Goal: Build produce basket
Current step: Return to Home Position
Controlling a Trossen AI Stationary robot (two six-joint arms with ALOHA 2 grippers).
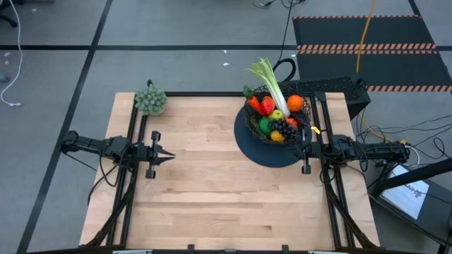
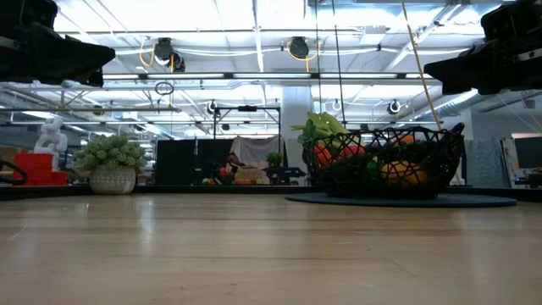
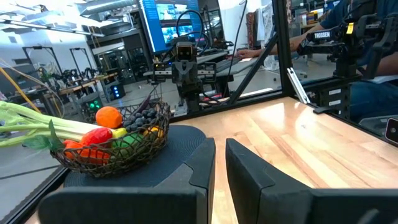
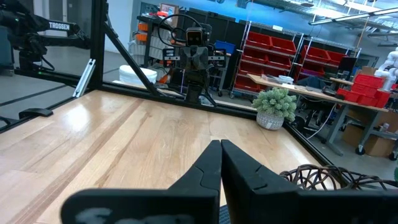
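Observation:
The black wire-mesh basket [image 1: 279, 120] [image 2: 385, 165] [image 3: 118, 149] stands by its base on a round dark disc [image 1: 272, 152] at the table's far right. It holds the produce: a white-green leek [image 1: 272, 81] sticking out over the far rim, an orange [image 1: 294, 103], red pieces [image 1: 263, 106], a green fruit [image 1: 265, 126], dark grapes [image 1: 284, 128] and a yellow fruit [image 1: 277, 137]. My right gripper [image 1: 296, 145] [image 4: 221, 146] hovers shut beside the basket, over the disc's right edge. My left gripper [image 1: 173, 156] [image 3: 219, 149] hangs slightly open over the table's left side, far from the basket.
A grey-green bushy clump in a pot [image 1: 150, 100] [image 2: 110, 163] [image 4: 277, 106] stands at the table's far left corner. Black frame rails [image 1: 134, 176] run along the left and right table edges. The bare wood [image 1: 226, 183] between the two arms offers free room.

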